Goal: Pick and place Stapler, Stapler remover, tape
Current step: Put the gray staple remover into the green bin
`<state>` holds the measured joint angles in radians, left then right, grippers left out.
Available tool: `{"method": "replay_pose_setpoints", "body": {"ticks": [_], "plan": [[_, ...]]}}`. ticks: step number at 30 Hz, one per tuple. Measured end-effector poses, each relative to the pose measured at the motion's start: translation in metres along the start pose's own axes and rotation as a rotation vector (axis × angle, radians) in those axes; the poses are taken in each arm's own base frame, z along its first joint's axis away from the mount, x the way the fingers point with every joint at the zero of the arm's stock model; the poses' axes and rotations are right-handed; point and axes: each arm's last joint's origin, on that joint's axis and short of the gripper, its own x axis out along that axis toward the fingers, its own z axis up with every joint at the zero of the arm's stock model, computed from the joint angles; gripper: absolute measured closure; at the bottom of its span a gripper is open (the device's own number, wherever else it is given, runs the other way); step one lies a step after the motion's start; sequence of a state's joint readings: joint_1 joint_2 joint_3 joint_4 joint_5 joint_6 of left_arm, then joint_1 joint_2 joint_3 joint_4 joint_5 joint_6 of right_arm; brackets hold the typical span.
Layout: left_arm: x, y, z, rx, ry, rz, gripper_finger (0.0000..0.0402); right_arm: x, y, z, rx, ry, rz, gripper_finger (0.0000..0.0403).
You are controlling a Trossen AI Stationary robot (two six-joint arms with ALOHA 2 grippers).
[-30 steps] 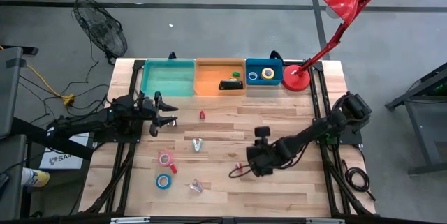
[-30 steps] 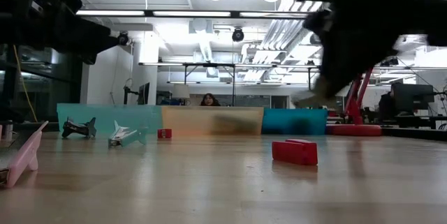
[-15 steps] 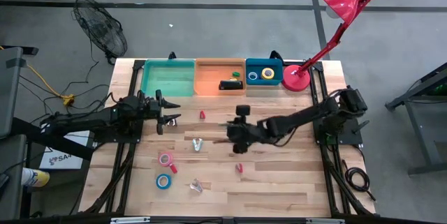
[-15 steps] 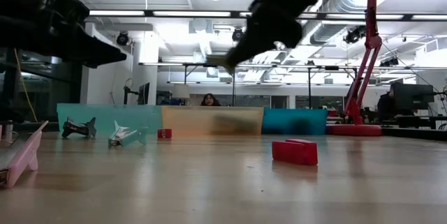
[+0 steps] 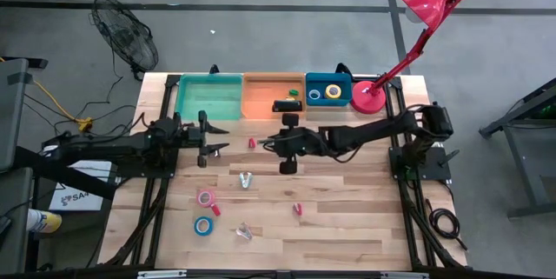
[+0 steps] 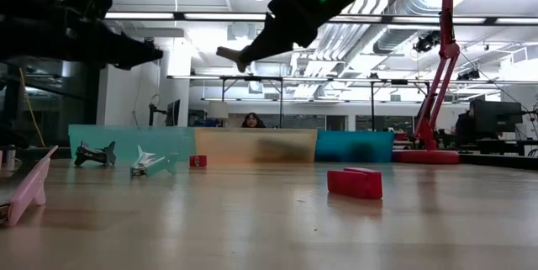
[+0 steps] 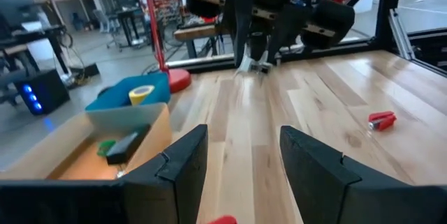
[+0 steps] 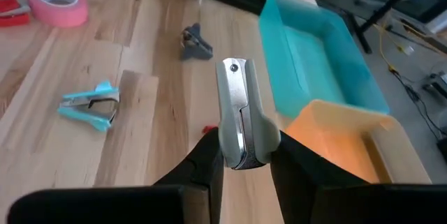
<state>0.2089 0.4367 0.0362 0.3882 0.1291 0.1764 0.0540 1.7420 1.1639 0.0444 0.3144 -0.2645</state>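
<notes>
Your wooden tabletop [image 5: 347,227] carries three trays along its far edge: a teal tray [image 5: 208,96] on the left, an orange tray [image 5: 273,95] in the middle and a smaller blue tray [image 5: 327,90] on the right, with a red desk lamp [image 5: 408,36] standing just right of them.

Your right arm reaches across from the right side, and the right gripper [image 5: 271,142] hangs above the tabletop just near of the orange tray. Its jaws are narrow and clamped on a grey staple remover [image 8: 239,116], which stands up between them in the right wrist view.

Your left arm lies along the left side, and the left gripper [image 5: 215,139] hovers near of the teal tray with its jaws apart and nothing between them.

The black stapler [image 5: 286,105] lies inside the orange tray, beside a small green thing [image 5: 294,92]. A yellow tape roll [image 5: 334,93] and a blue tape roll [image 5: 314,95] sit in the blue tray. A pink tape roll [image 5: 206,197] and a light blue tape roll [image 5: 202,226] lie on the near left of the tabletop.

Loose on the boards you also have a light blue staple remover [image 5: 246,179] near the middle, a pink one [image 5: 242,232] at the near side, and three small red pieces [image 5: 297,209], one near of centre, one just left of the right gripper and one beside the pink tape roll.
</notes>
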Motion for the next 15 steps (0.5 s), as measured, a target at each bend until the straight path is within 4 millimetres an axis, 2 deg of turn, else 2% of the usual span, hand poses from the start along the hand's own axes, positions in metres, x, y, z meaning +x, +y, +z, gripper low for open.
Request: {"method": "replay_pose_setpoints", "body": {"ticks": [3,9,15], "plan": [[0.004,0.001,0.001,0.006,-0.019,0.008,0.0211,0.007,-0.005,-0.002,-0.007,-0.015,0.007,0.0319],[0.013,0.003,0.001,0.015,-0.027,0.059,0.0163,0.024,-0.011,-0.01,0.007,-0.046,0.018,0.0319],[0.024,0.005,-0.002,0.008,0.034,0.056,0.0143,0.029,-0.018,-0.012,0.022,-0.059,0.004,0.0319]]}}
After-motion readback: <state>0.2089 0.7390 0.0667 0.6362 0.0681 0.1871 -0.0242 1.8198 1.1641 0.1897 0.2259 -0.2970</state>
